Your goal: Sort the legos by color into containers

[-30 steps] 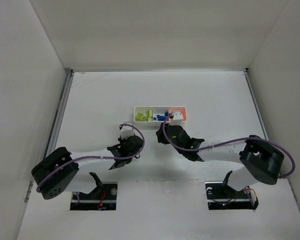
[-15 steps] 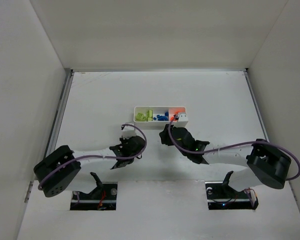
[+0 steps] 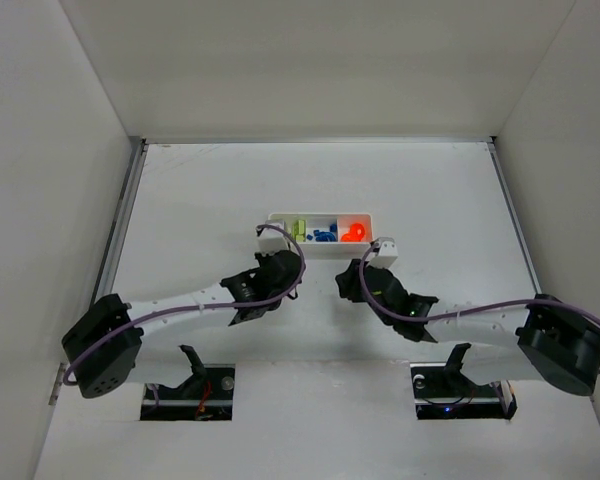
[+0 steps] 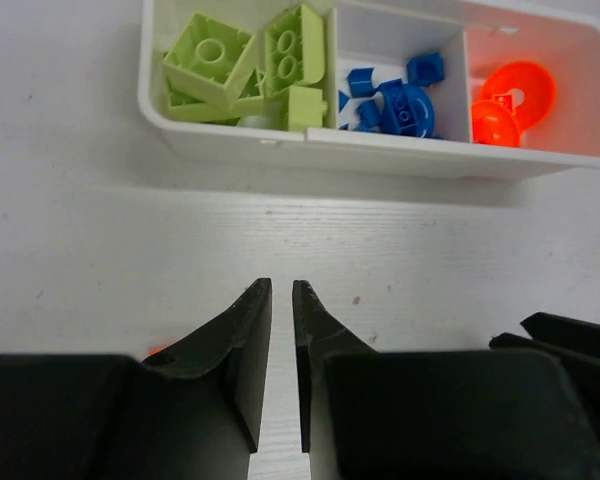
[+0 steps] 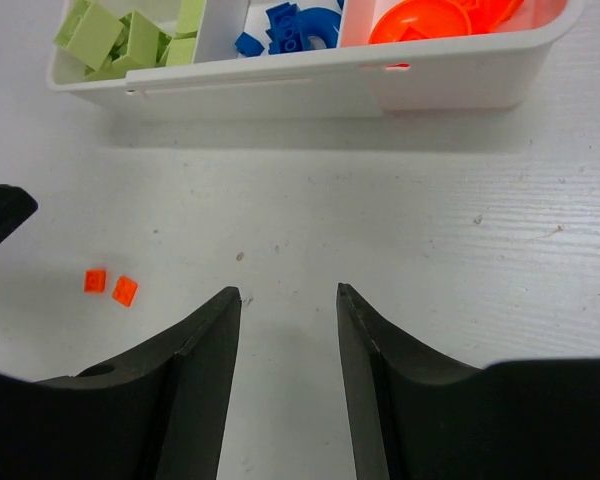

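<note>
The white tray (image 3: 325, 250) holds lime green legos (image 4: 240, 65) in its left compartment, blue ones (image 4: 400, 100) in the middle and orange-red ones (image 4: 510, 100) on the right. Two tiny orange-red legos (image 5: 110, 286) lie loose on the table in front of the tray, left of my right gripper. My right gripper (image 5: 288, 292) is open and empty, a short way in front of the tray (image 5: 330, 95). My left gripper (image 4: 281, 285) has its jaws almost together with nothing between them, in front of the tray's front wall (image 4: 380, 155).
White walls enclose the table on the left, back and right. In the top view the left gripper (image 3: 273, 243) is at the tray's left end and the right gripper (image 3: 378, 252) at its right end. Both arm bases sit at the near edge.
My right gripper has drawn back from over the tray's right compartment, toward me and to the right. My left gripper has moved forward to the tray's left end.
</note>
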